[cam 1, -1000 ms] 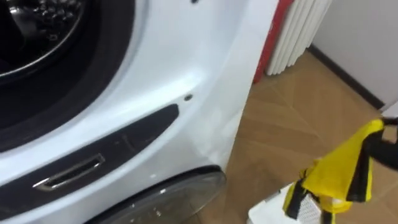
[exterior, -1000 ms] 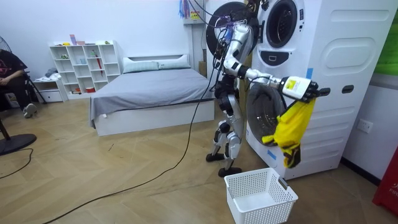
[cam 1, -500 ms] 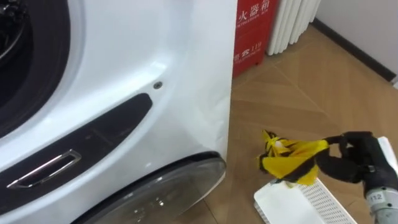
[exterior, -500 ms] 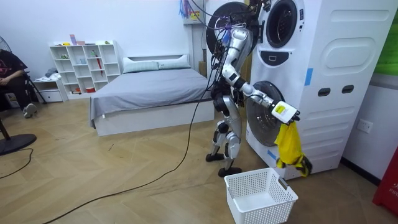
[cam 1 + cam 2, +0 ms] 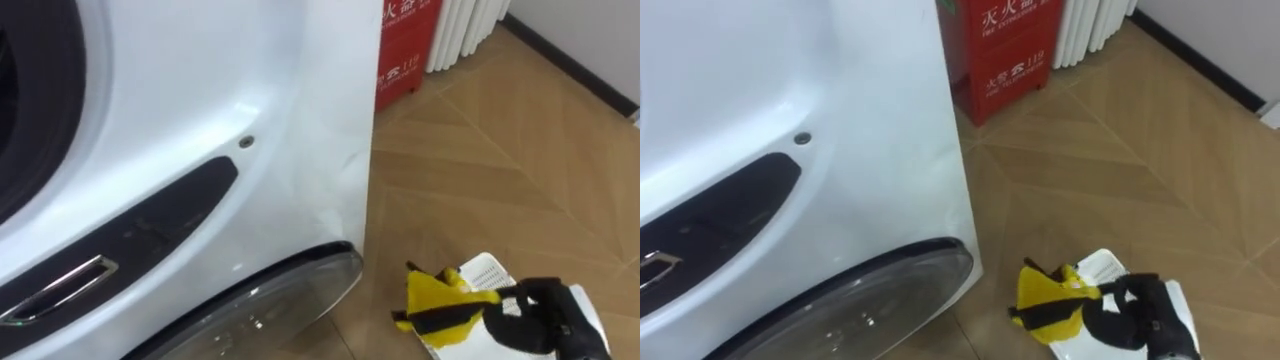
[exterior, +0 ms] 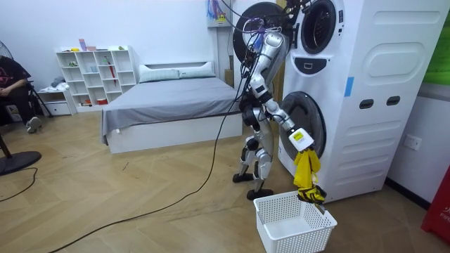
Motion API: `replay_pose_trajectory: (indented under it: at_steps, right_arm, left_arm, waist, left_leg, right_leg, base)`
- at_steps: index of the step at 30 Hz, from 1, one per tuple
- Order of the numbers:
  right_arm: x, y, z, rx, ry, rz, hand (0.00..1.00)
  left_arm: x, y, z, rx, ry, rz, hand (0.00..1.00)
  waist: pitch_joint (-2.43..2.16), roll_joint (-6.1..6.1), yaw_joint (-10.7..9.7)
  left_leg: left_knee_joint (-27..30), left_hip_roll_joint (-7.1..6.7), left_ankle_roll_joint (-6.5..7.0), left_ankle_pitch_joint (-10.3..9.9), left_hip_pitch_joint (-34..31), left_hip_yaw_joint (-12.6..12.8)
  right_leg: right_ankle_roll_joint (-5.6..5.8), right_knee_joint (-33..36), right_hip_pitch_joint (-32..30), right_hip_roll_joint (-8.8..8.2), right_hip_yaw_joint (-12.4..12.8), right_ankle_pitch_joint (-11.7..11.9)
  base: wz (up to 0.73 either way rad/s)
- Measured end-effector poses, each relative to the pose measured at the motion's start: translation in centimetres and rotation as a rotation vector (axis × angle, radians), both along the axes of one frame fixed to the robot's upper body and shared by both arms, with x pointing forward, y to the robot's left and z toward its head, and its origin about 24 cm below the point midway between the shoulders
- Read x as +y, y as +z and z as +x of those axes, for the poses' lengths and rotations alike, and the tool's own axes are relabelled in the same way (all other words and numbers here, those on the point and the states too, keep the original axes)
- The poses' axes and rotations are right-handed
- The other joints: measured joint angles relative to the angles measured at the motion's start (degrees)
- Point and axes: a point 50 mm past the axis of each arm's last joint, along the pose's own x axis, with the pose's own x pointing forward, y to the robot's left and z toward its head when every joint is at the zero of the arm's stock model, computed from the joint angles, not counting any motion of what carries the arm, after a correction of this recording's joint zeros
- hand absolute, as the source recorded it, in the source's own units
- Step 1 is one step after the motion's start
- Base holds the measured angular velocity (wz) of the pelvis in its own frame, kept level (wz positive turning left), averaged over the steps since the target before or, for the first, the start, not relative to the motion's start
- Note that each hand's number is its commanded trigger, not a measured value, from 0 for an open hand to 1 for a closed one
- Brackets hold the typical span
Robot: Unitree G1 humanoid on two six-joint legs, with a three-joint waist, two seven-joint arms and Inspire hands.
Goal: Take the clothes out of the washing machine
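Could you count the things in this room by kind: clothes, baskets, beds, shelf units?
Garment, yellow, held in the right hand: 1
Basket: 1
Bed: 1
Shelf unit: 1
Total: 4

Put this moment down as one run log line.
stage: drop-off | right hand: shut on yellow garment | garment: hanging over white basket, not yet released | robot: standing at washing machine

A home bedroom doubling as a laundry corner: a grey-covered bed (image 6: pixel 169 102), a white cube shelf (image 6: pixel 95 74), wooden parquet floor (image 6: pixel 84 183), and a stacked washing machine (image 6: pixel 365 105) with a white basket (image 6: pixel 294 223) before it
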Motion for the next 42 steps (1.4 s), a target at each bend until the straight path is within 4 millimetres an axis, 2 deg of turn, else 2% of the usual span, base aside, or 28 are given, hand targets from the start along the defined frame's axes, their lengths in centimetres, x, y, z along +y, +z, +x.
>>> replay_pose_trajectory:
  at_steps: [5,11,15,19,21,24,29,32,34,39,42]
  right_arm:
    - [-0.3,-0.9,-1.3,0.047,-0.024,0.017,1.00]
    - [-0.4,-1.1,-1.6,0.056,-0.031,0.018,1.00]
    - [-0.4,-1.1,-1.5,0.055,-0.028,0.017,1.00]
    - [-0.8,-2.0,-2.3,0.106,-0.043,0.008,1.00]
    - [-1.1,-2.5,-2.9,0.135,-0.058,0.006,1.00]
    - [-1.3,-3.1,-3.9,0.171,-0.070,0.005,1.00]
    - [-1.6,-3.6,-4.6,0.202,-0.088,-0.001,1.00]
    - [-1.9,-4.0,-5.4,0.230,-0.113,-0.009,1.00]
    - [-2.1,-4.3,-6.1,0.243,-0.133,-0.013,1.00]
    - [-2.3,-4.2,-6.3,0.236,-0.170,-0.019,1.00]
    - [-2.5,-4.1,-6.2,0.227,-0.183,-0.025,1.00]
  left_arm:
    - [-0.2,0.0,0.0,0.001,0.001,-0.002,0.00]
    - [-0.5,-0.1,0.0,-0.001,0.002,-0.012,0.00]
    - [-0.5,-0.1,0.0,0.000,0.001,-0.016,0.00]
    - [-0.5,0.0,0.3,-0.009,-0.002,-0.017,0.00]
    - [-0.5,0.0,0.3,-0.007,-0.001,-0.016,0.00]
    - [-0.4,0.0,0.3,-0.008,-0.002,-0.012,0.00]
    - [-0.2,0.0,0.3,-0.007,-0.002,-0.007,0.00]
    - [0.3,0.2,0.3,-0.008,-0.002,0.005,0.00]
    - [0.5,0.2,0.3,-0.009,-0.003,0.012,0.00]
    - [0.7,0.4,0.5,-0.020,0.003,0.030,0.00]
    - [0.8,0.4,0.5,-0.021,0.004,0.032,0.00]
  waist:
    - [0.00,0.36,0.00]
    - [0.05,0.26,-0.60]
    - [0.36,-0.40,-1.68]
    - [0.34,-0.50,-2.94]
    - [0.31,-0.56,-3.04]
    - [0.30,-0.68,-3.44]
    - [0.32,-0.94,-3.42]
    - [0.31,-1.31,-3.49]
    - [0.28,-2.00,-3.46]
    - [0.25,-3.40,-3.87]
    - [0.25,-3.42,-4.12]
  left_leg:
    - [-0.06,-0.26,0.20,0.12,0.19,0.30]
    - [-0.04,-0.79,0.46,0.27,0.10,0.46]
    - [0.01,-1.56,0.64,0.36,-0.24,0.53]
    - [0.32,-1.83,0.80,0.30,-0.80,0.51]
    - [0.33,-1.88,1.43,-0.07,-1.05,0.63]
    - [0.33,-1.95,1.46,-0.10,-1.11,0.67]
    - [0.39,-2.04,1.46,-0.10,-1.21,1.41]
    - [0.77,-2.03,1.46,-0.10,-1.67,1.41]
    - [0.80,-2.07,1.47,-0.11,-1.85,1.41]
    - [0.87,-2.07,1.53,-0.14,-1.92,1.43]
    - [0.88,-2.07,1.86,-0.33,-1.94,1.53]
  right_leg:
    - [0.17,0.21,-0.16,0.00,0.38,-0.06]
    - [0.77,0.33,-0.37,-0.24,0.96,0.06]
    - [1.41,1.12,-1.14,-0.51,1.88,-0.20]
    - [2.02,1.09,-1.41,-0.58,2.46,-0.36]
    - [2.04,1.14,-2.00,-0.63,2.15,-0.08]
    - [2.09,1.05,-2.01,-0.57,2.73,-0.07]
    - [2.24,1.19,-2.35,-0.38,3.42,-0.15]
    - [2.28,1.34,-2.63,-0.47,3.47,-0.18]
    - [2.31,1.44,-2.90,-0.48,3.47,-0.17]
    - [2.44,1.24,-2.90,-0.52,3.29,-0.09]
    - [2.55,1.21,-2.94,-0.56,3.22,-0.03]
  base:
    - [-0.01]
    - [-0.02]
    - [-0.06]
    - [0.02]
    - [-0.15]
    - [-0.07]
    - [-0.08]
    - [0.03]
    - [0.00]
    - [0.00]
    - [0.00]
